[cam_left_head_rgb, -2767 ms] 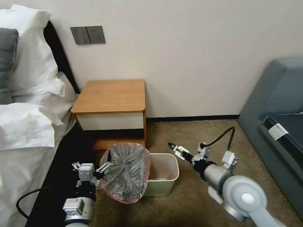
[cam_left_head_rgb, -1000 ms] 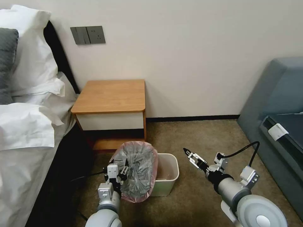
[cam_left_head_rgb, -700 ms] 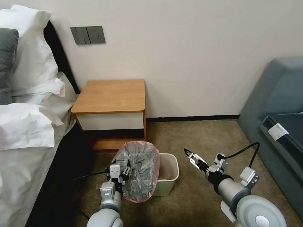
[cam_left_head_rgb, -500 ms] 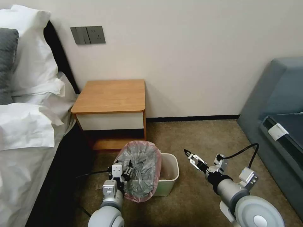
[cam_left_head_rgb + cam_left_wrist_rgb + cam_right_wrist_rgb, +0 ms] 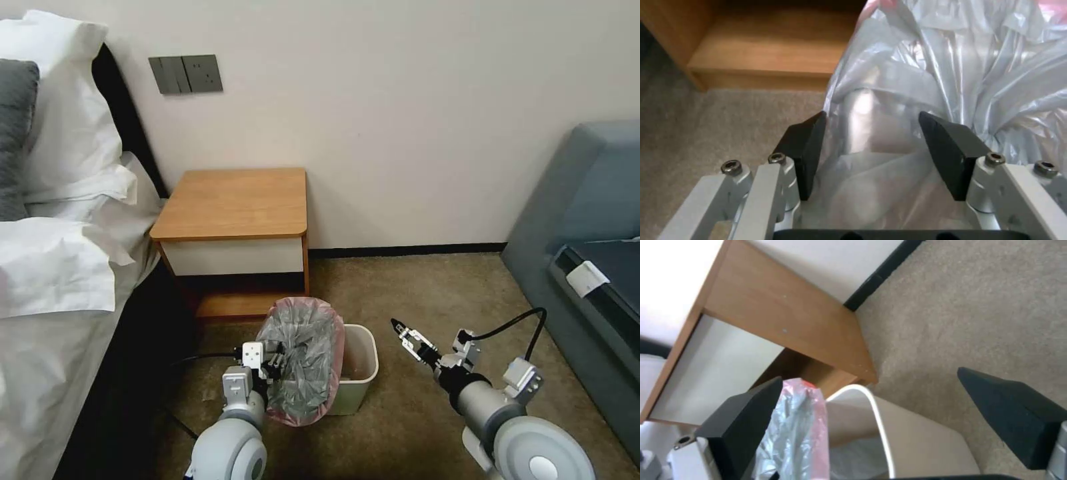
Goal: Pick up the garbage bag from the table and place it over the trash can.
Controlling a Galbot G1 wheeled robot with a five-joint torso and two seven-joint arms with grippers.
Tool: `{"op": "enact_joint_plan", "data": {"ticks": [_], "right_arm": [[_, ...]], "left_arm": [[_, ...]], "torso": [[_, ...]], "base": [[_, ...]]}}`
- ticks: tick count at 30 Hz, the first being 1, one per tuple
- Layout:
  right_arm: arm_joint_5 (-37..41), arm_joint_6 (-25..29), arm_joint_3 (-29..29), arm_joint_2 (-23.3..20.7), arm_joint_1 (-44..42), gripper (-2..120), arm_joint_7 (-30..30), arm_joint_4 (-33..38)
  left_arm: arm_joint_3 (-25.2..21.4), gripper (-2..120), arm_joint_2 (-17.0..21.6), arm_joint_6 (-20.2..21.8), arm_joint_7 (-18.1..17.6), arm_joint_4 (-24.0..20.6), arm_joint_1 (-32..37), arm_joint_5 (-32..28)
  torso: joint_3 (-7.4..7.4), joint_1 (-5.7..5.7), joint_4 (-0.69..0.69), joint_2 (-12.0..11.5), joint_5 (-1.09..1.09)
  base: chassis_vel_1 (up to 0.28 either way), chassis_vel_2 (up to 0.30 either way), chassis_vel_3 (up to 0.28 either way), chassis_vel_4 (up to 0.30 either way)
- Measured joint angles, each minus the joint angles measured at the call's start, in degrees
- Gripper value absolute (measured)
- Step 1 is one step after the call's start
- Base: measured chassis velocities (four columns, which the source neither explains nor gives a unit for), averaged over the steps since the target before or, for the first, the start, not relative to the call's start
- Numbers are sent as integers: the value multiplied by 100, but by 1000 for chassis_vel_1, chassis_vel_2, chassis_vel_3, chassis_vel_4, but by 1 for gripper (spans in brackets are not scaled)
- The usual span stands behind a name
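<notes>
Left end effector (image 5: 273,363) partly open around garbage bag (image 5: 303,363) film at trash can (image 5: 357,373) left edge; thin, slippery, grip pink rim. Right end effector (image 5: 407,333) open, empty.

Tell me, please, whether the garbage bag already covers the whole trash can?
Not yet. The garbage bag drapes over the left part of the trash can; the right part of the rim is bare.
</notes>
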Motion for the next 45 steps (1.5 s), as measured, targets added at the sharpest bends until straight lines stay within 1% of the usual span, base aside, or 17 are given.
{"op": "enact_joint_plan", "data": {"ticks": [6,9,14,16,21,26,29,30,33,34,36,37,38,40,41,43,45], "right_arm": [[-116,29,-34,36,-57,100,-30,-41],[-140,35,-38,39,-63,100,-32,-48],[-182,39,-43,47,-73,100,-40,-49],[-234,45,-48,56,-78,100,-58,-57],[-267,52,-52,65,-79,100,-82,-35],[-285,57,-49,0,8,100,-144,20],[-297,60,-26,-65,74,100,-207,87],[-310,59,9,-101,109,100,-310,165],[-414,-21,101,-215,204,100,-854,374],[-414,-21,101,-215,204,100,-854,374],[-617,-112,139,-363,293,100,-1539,449],[-829,-96,142,-470,353,100,-2074,415],[-829,-96,142,-470,353,100,-2074,415],[-1291,-12,118,-640,466,100,-2901,184],[-1291,-12,118,-640,466,100,-2901,184],[-1515,-31,46,-868,694,100,-3713,-127],[-1514,-113,-108,-1030,892,100,-3933,-302]], "left_arm": [[-22,54,9,37,-10,81,-42,-93],[-29,49,-8,64,-20,85,-36,-96],[-39,32,-29,66,-31,87,-27,-93],[-43,23,-34,34,-41,111,-33,-85],[-39,10,-36,-155,-58,171,-18,-53],[-62,10,-23,-233,-58,133,30,-51],[-70,10,-17,-458,-60,119,76,-14],[-86,10,-10,-679,-14,118,113,27],[-176,10,32,-1456,411,145,278,315],[-176,10,32,-1456,411,145,278,315],[-289,10,79,-1936,902,186,405,580],[-384,10,110,-2252,1328,207,498,663],[-384,10,110,-2252,1328,207,498,663],[-524,10,136,-2644,1838,252,584,685],[-524,10,136,-2644,1838,252,584,685],[-730,10,153,-3156,2314,341,659,686],[-855,10,159,-3412,2562,365,719,669]], "torso": [[0,0,0,0,0],[0,1,0,0,0],[0,0,0,0,0],[0,0,0,0,0],[0,0,0,0,0],[0,1,0,0,0],[0,1,0,0,0],[0,0,0,0,0],[0,0,0,0,0],[0,0,0,0,0],[0,0,1,0,0],[0,0,0,0,0],[0,0,0,0,0],[0,0,0,0,1],[0,0,0,0,1],[0,1,0,0,0],[0,0,0,0,1]], "base": [[0,0,0,0],[0,0,0,0],[0,0,0,0],[0,0,0,0],[0,0,0,0],[0,0,0,0],[0,0,0,0],[0,0,0,0],[0,0,0,0],[0,0,0,0],[0,0,0,0],[0,0,0,0],[0,0,0,0],[0,0,0,0],[0,0,0,0],[0,0,0,0],[0,0,0,0]]}}
